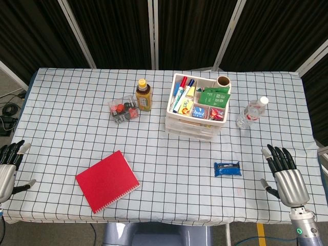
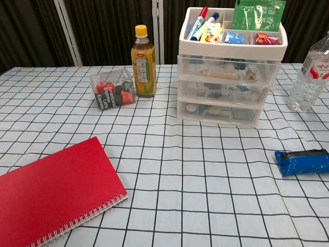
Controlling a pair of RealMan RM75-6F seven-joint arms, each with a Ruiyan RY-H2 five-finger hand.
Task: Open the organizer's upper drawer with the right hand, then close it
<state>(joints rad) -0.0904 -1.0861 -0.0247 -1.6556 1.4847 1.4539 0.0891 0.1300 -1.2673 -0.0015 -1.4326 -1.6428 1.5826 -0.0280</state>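
Note:
A white organizer [image 1: 192, 125] [image 2: 226, 87] with clear stacked drawers stands at the table's centre back, its top tray full of pens and packets. The upper drawer [image 2: 229, 69] sits flush and closed. My right hand [image 1: 285, 176] rests open near the front right edge of the table, fingers spread, well clear of the organizer. At the far left edge my left hand [image 1: 9, 166] lies open too. Neither hand shows in the chest view.
A red notebook [image 1: 107, 181] lies front left. A clear box of small parts [image 1: 123, 110] and a tea bottle [image 1: 143, 95] stand left of the organizer. A water bottle [image 1: 251, 114] stands right of it, a blue packet [image 1: 227, 168] in front.

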